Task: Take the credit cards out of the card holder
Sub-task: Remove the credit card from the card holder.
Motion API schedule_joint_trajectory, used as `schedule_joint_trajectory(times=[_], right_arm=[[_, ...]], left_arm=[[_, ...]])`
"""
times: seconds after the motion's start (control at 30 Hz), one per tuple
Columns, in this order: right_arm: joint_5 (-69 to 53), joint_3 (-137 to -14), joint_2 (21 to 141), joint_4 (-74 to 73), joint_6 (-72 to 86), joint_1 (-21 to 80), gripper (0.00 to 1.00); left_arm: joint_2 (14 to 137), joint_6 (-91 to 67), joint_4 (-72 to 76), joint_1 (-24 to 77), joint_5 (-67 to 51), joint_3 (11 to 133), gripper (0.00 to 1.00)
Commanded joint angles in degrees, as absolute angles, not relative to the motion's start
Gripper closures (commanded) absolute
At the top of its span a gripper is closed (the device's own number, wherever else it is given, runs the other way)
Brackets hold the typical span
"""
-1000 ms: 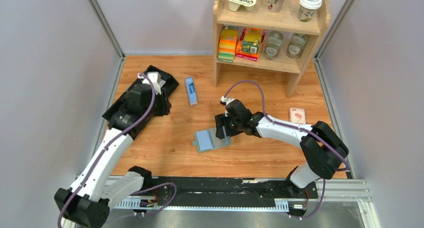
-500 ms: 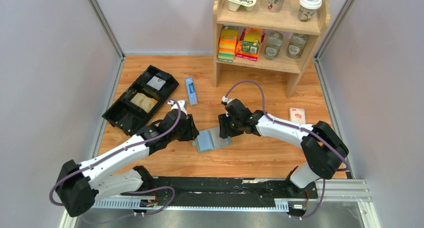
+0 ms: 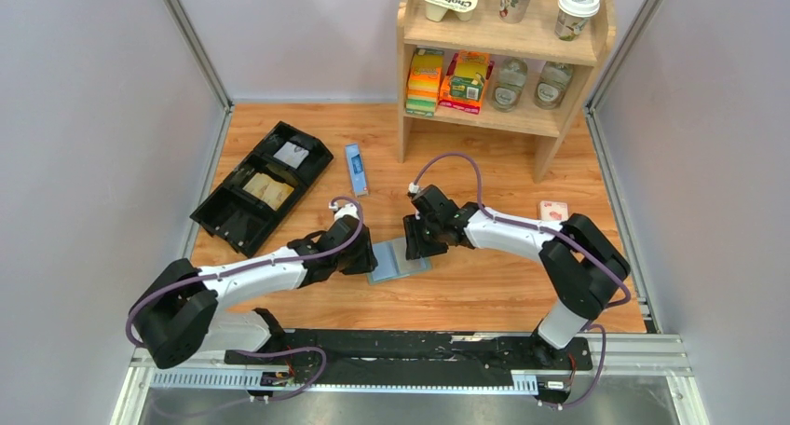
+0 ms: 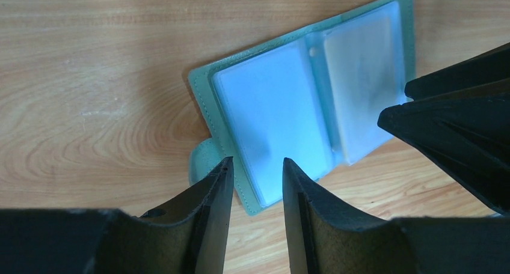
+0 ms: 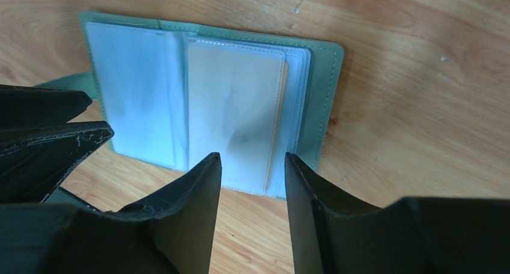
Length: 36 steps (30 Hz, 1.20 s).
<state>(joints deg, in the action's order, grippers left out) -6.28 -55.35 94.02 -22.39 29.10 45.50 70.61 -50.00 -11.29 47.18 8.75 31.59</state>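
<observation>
The card holder (image 3: 399,260) lay spread open, pages up, near the middle of the bench (image 3: 484,285), between the two arms. The left pincer (image 4: 257,163) hung over the edge of the holder on its own side, jaws parted and grasping nothing. The right pincer (image 5: 251,160) was likewise released, its jaws straddling the near edge of the opposite page stack with no grip on anything. Whether either one touched the holder could not be told.

A pale tan credit card (image 5: 234,106) showed through the frosted sleeve under the right pincer. The page under the left pincer looked plain blue-grey, with no card evident in it. Well off to the left, a tan flat thing (image 3: 265,190), probably a card, lay in the middle compartment of the black tray (image 3: 224,222).

The holder looked light and floppy, likely to slide on the smooth wood or fold shut when tugged, so one pincer would do well to pin a cover while the other pulled. The card was probably stiff, thin and slick, and held snugly by its sleeve. The best hold seemed to be its exposed edge at the sleeve's mouth, pinched across its thickness and drawn straight out along the pocket. Which side that mouth opened on was not clear.
</observation>
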Motion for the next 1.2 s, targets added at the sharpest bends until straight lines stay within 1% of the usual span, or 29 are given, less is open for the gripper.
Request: schedule_joint_trajectory(times=[0.0, 0.2, 0.53, 0.9, 1.0, 1.17], right_arm=[[-7.56, -57.57, 97.29, -20.04, 30.15, 45.26, 0.54], [-10.98, -57.31, 99.32, -18.55, 30.76, 45.35, 0.56], [-16.52, -58.27, 95.72, -18.46, 29.53, 45.35, 0.57], [-18.02, -57.39, 92.81, -17.67, 29.09, 45.44, 0.47], [-17.23, -56.78, 92.37, -17.67, 28.92, 45.35, 0.48], [-16.44, -55.81, 91.94, -17.58, 28.83, 44.74, 0.53]], left_arm=[[73.12, -51.85, -7.21, 47.81, 7.12, 30.68, 0.56], [74.97, -52.73, -7.21, 48.51, 7.21, 29.97, 0.56], [77.96, -53.09, -5.89, 49.57, 6.68, 30.50, 0.57], [77.70, -53.52, -5.98, 49.66, 6.94, 30.15, 0.58], [77.61, -53.70, -6.06, 49.75, 6.94, 29.88, 0.58], [77.17, -54.23, -5.89, 49.75, 7.29, 29.44, 0.58]])
